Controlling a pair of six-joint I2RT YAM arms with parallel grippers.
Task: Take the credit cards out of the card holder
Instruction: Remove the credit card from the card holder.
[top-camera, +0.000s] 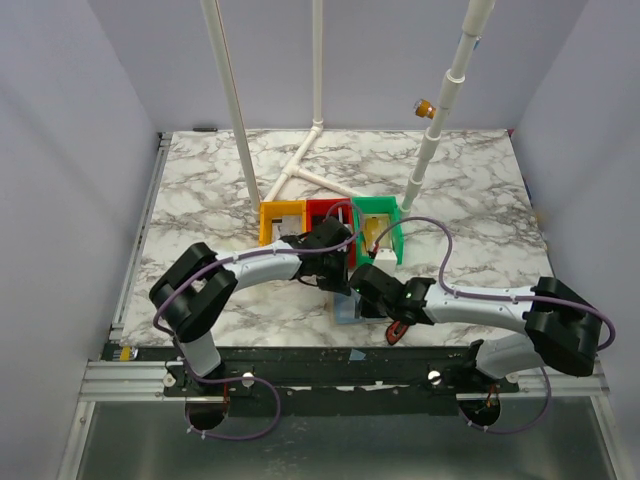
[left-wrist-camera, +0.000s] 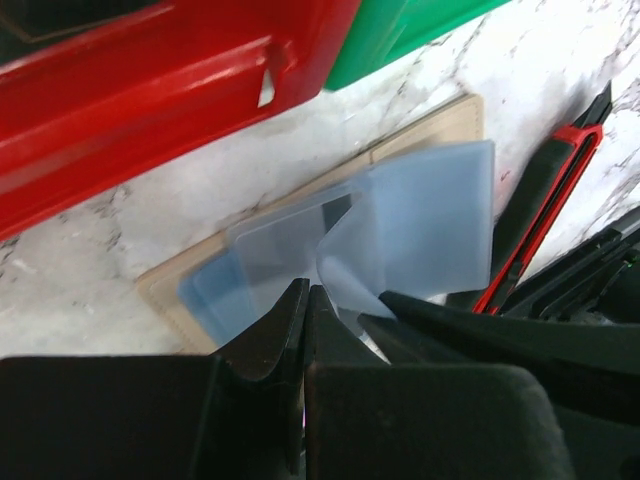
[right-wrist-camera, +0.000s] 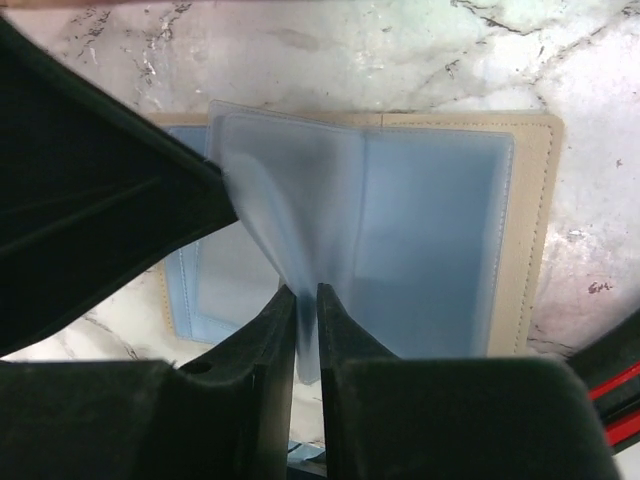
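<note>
Just below the centre of the overhead view, the card holder (top-camera: 345, 307) lay open on the marble table (top-camera: 200, 190), in front of the red bin (top-camera: 325, 205) and directly between the two grippers. At the bottom centre of the right wrist view, the right gripper (right-wrist-camera: 306, 300) had its fingers almost together on a translucent blue-grey leaf of the holder. That leaf stood up in a fold from the spine and ran into the narrow gap between them, while the tan cover lay flat toward the right edge. The left gripper (left-wrist-camera: 304, 298), at the bottom of its own view, was pressed shut with its tips at the raised leaf over the holder's middle. Whether a leaf was caught between them could not be told.

Both arms reached inward from the lower corners of the overhead view, elbows out, their wrists meeting over the holder. A red-and-black tool (left-wrist-camera: 545, 195) lay just beside the holder, at the right of the left wrist view. In the green bin (top-camera: 378, 204) stood a yellowish-gold piece, seemingly one of the credit cards (top-camera: 372, 233). Whether the sleeves held others could not be told.
</note>
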